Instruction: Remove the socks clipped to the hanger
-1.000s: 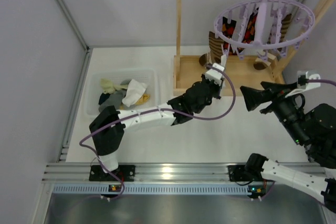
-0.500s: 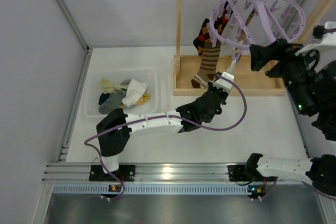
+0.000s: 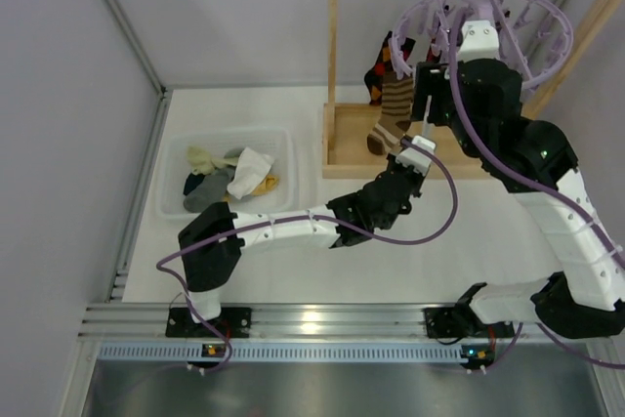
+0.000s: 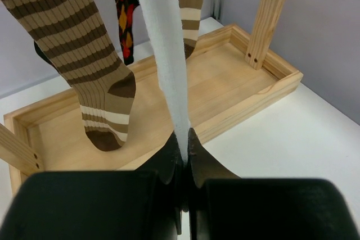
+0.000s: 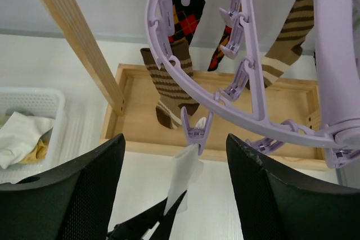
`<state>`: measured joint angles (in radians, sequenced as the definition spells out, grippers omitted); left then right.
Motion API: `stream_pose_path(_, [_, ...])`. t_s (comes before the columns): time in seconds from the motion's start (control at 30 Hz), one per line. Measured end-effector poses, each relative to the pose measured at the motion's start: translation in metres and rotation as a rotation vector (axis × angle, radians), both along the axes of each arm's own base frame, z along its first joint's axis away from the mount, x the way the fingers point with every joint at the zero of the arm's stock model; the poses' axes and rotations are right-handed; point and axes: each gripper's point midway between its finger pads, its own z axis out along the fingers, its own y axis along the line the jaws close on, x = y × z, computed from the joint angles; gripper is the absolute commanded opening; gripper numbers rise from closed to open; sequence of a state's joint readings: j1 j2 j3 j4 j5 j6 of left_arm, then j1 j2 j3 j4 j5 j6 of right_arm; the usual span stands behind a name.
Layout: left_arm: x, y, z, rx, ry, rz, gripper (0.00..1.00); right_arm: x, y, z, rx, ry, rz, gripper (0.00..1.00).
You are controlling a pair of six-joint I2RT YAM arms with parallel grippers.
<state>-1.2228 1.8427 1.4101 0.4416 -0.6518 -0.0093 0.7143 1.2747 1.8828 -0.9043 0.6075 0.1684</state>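
Top view: hanger [image 3: 405, 19] hangs tilted from wooden rack [image 3: 333, 56] at upper right. Striped sock [image 3: 391, 109] & diamond sock [image 3: 379, 67] dangle at its left side, over the rack's tray [image 3: 344, 148]. L arm runs from lower left to centre. L gripper [image 3: 420, 144] sits under the ring, at the foot of a thin white sock [image 3: 427, 112]. R arm [image 3: 508, 114] rears up at right and overlaps the hanger in frame; contact unclear. Bin [image 3: 171, 158] w/ loose cloths at mid left. L wrist view: L gripper [image 4: 181, 150] at centre bottom, fingers pressed together on white sock [image 4: 166, 43], which is stretched up to top edge. Striped sock [image 4: 79, 43] is left of it, diamond sock [image 4: 121, 4] behind. R wrist view: R gripper [image 5: 174, 144] spread wide w/ nothing held, below the ring [image 5: 185, 82]. A peg [image 5: 194, 133] at centre grips the white sock's [image 5: 183, 175] top.
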Motion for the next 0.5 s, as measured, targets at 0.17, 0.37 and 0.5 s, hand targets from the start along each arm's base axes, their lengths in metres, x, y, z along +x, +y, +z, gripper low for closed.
stream_pose_path(0.17, [-0.002, 0.002, 0.001, -0.001, 0.002, -0.007, 0.00, 0.009, 0.002, -0.016, 0.003, 0.040, 0.003, 0.65])
stream_pose_path(0.37, [-0.003, 0.004, 0.006, -0.016, 0.001, -0.008, 0.00, 0.026, -0.008, -0.048, -0.010, 0.110, -0.053, 0.64])
stream_pose_path(0.5, [-0.004, 0.004, 0.006, -0.017, 0.002, -0.012, 0.00, 0.030, -0.007, -0.063, -0.018, 0.133, -0.061, 0.65])
